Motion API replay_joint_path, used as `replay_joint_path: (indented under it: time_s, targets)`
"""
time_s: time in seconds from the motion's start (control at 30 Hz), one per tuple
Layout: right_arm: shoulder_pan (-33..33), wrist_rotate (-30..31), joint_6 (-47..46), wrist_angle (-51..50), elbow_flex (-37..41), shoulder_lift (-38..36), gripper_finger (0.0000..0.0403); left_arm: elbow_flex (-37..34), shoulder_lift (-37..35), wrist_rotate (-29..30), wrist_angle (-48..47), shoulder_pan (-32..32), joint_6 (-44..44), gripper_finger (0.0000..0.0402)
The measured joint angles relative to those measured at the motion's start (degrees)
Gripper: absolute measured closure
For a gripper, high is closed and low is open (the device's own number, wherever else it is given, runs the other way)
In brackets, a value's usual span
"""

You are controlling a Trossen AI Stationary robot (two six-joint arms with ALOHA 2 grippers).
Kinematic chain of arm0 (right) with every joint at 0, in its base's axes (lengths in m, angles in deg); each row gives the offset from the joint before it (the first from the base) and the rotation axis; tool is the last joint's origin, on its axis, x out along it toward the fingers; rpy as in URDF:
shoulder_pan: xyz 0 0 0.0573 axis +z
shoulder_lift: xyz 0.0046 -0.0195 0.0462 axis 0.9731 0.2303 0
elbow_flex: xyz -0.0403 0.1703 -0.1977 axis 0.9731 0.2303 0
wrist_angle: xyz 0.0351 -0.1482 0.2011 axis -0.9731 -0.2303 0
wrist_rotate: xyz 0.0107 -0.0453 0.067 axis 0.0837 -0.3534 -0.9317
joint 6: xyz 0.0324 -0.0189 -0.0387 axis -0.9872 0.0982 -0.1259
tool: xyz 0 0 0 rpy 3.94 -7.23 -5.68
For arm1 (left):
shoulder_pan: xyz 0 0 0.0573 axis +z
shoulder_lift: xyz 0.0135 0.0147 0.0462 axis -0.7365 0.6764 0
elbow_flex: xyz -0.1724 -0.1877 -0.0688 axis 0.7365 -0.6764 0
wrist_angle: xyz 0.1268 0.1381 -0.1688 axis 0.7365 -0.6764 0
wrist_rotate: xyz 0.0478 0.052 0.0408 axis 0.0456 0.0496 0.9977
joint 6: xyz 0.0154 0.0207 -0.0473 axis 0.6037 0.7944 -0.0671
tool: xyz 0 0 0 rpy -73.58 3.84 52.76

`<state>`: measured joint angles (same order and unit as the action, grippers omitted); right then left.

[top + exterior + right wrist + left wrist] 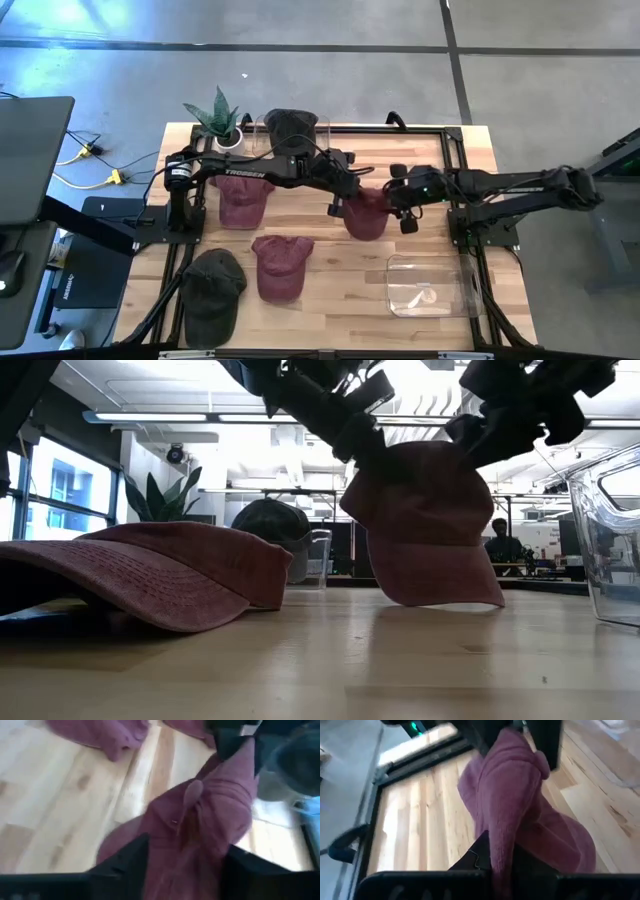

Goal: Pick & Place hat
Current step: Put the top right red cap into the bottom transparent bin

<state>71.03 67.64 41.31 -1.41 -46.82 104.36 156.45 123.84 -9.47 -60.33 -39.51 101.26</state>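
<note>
Hat (365, 212) hangs mid-table from above between left gripper (340, 200) and right gripper (400, 205); low down, its rim brushes the table (400, 660); left wrist shows fingers (480, 857) clamped on it, right wrist fingers (130, 855) apart around it.

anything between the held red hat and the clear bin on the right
Nothing visible. The red hat hangs between the left tool and right tool; only bare table lies between it and the clear bin.
</note>
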Motion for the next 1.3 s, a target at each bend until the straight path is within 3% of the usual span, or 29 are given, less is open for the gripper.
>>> replay_joint_path:
  time_s: [0.13, 0.17, 0.33, 0.47, 0.6, 0.73, 0.83, 0.9, 1.0, 1.17, 1.3]
  targets:
    - [0.2, -1.8, -6.7, 1.1, 0.0, -0.2, 0.0371, 0.6, -1.0, -2.9, -1.3, 0.0, 2.9, 0.0394]
    - [0.2, -2.6, -8.0, 1.1, 0.0, -0.4, 0.0386, 1.1, -1.1, -3.1, -3.4, 0.0, 4.0, 0.0394]
    - [-1.4, -5.1, -21.7, 3.7, 0.0, -1.8, 0.0371, 6.6, -2.5, -8.7, -14.9, 1.8, 7.3, 0.0363]
    - [-2.8, -7.9, -30.4, 4.7, 0.0, -1.6, 0.0395, 10.6, -2.2, -17.8, -22.5, 4.4, 5.3, 0.0294]
    - [-3.1, -7.0, -34.6, 6.0, 0.0, -1.4, 0.0388, 11.4, -2.2, -23.8, -23.2, 6.0, 3.5, 0.0209]
    - [-3.3, -7.3, -35.1, 7.9, 0.0, -1.4, 0.0396, 11.2, -1.9, -22.1, -22.4, 5.2, -1.2, 0.0140]
    - [-3.3, -7.4, -34.8, 8.9, 0.0, -1.4, 0.0396, 11.4, -0.3, -14.2, -19.2, 2.7, -3.3, 0.0114]
    - [-3.4, -7.5, -34.9, 9.4, 0.0, -1.4, 0.0390, 11.0, 0.6, -8.8, -18.6, 0.9, -4.4, 0.0109]
    - [-3.4, -8.0, -34.9, 9.3, 0.0, -1.4, 0.0391, 11.4, 2.2, -6.0, -15.6, -1.3, -3.6, 0.0112]
    - [-3.4, -11.5, -35.2, 8.8, 0.0, -1.8, 0.0397, 11.2, 3.0, -8.3, -19.3, -2.4, -0.3, 0.0153]
    - [-3.3, -14.2, -35.4, 8.6, 0.0, -2.1, 0.0386, 11.2, 3.0, -13.6, -20.1, -1.5, 1.4, 0.0232]
